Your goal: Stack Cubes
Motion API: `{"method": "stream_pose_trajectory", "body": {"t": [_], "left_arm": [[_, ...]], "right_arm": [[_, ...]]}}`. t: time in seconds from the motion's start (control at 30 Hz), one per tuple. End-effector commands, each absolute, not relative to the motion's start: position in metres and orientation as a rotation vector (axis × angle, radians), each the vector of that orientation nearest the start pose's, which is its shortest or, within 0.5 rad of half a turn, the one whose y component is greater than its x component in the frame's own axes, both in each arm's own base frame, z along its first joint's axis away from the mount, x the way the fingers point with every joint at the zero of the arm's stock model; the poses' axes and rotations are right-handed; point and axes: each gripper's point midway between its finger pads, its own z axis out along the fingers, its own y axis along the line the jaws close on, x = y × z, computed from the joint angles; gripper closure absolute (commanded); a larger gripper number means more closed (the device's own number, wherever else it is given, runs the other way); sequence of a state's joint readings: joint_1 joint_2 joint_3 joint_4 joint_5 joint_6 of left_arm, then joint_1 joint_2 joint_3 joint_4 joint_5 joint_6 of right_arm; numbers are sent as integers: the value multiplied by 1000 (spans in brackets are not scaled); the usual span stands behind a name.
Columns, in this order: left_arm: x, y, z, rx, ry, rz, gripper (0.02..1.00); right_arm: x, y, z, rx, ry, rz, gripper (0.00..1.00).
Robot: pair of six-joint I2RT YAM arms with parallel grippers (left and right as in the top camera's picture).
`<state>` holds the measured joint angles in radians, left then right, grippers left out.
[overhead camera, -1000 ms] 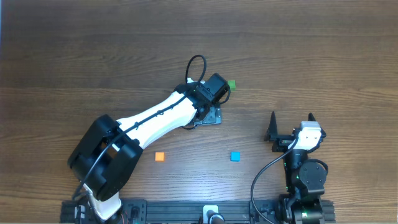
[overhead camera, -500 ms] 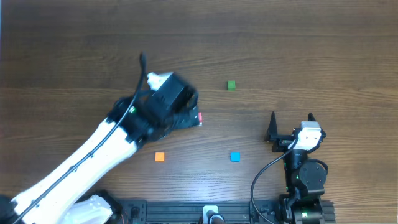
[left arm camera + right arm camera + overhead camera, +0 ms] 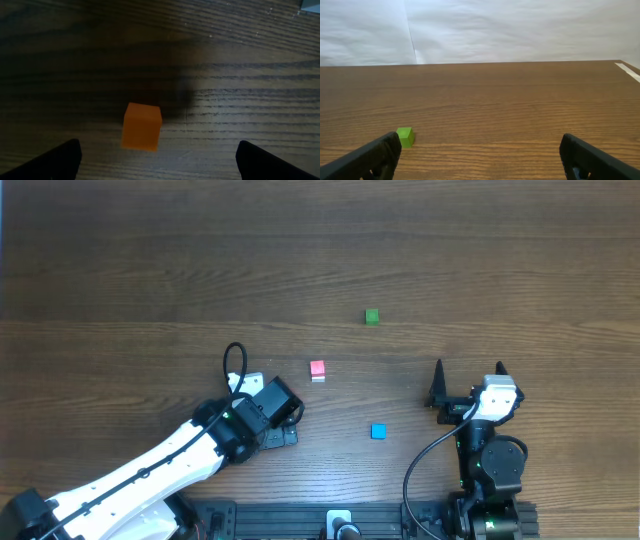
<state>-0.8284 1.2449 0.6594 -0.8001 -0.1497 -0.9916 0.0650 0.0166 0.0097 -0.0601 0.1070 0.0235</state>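
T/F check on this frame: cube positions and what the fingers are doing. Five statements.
1. The left gripper is open, with the orange cube lying loose on the table between its fingers. True.
2. The blue cube sits on top of the green cube. False: both lie on the table, well apart.
3. The right gripper is open and holds nothing. True.
4. The pink cube is held in the right gripper. False: it stands free of both grippers.
5. The orange cube is stacked on the blue cube. False: it rests directly on the table.
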Motion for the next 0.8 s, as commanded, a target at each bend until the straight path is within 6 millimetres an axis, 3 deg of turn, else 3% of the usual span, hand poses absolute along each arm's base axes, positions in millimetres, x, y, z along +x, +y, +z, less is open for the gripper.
{"method": "stream_pose_trajectory", "body": {"t": [0.03,0.33,0.8], "left_arm": [[162,-138,31,-279,2892,-72,23],[163,-130,11,-199,2895,14,104],[167,-130,3,-69,2899,66,150]], "right_arm": [[246,-5,157,62,1641,-27,7],[246,-5,157,62,1641,-27,9],[246,-5,157,62,1641,-27,7]]}}
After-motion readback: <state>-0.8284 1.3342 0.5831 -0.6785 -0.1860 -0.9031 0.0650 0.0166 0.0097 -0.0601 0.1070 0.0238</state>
